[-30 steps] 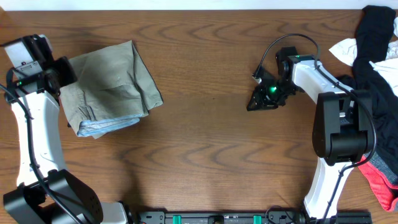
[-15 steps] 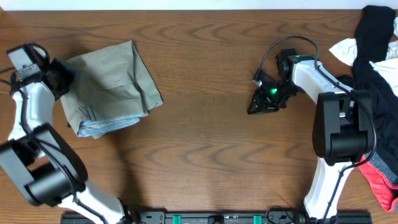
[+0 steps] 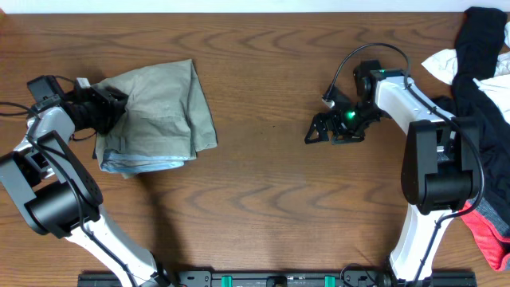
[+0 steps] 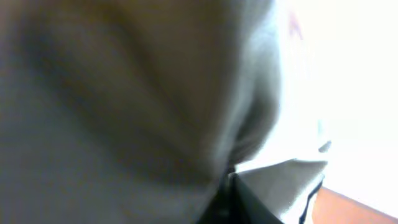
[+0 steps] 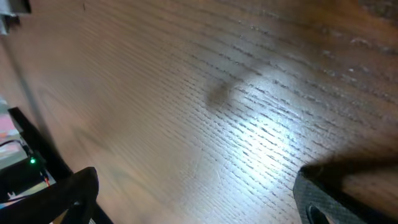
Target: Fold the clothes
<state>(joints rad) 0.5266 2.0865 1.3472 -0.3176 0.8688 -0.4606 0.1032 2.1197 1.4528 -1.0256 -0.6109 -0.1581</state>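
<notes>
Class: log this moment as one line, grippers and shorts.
left gripper: at edge of folded shorts, grip unclear | right gripper: open, empty, above table

Folded khaki shorts (image 3: 159, 112) left, other clothes (image 3: 480, 60) heaped right

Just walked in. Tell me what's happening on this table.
Two robot arms are folding clothes. The left gripper sits at the left edge of the folded khaki shorts. Its wrist view is filled with blurred cloth, so whether it is gripping cannot be told. The right gripper is open over the bare table right of the middle, holding nothing. A pile of black, white and coral-pink garments lies at the right edge, with neither gripper on it.
</notes>
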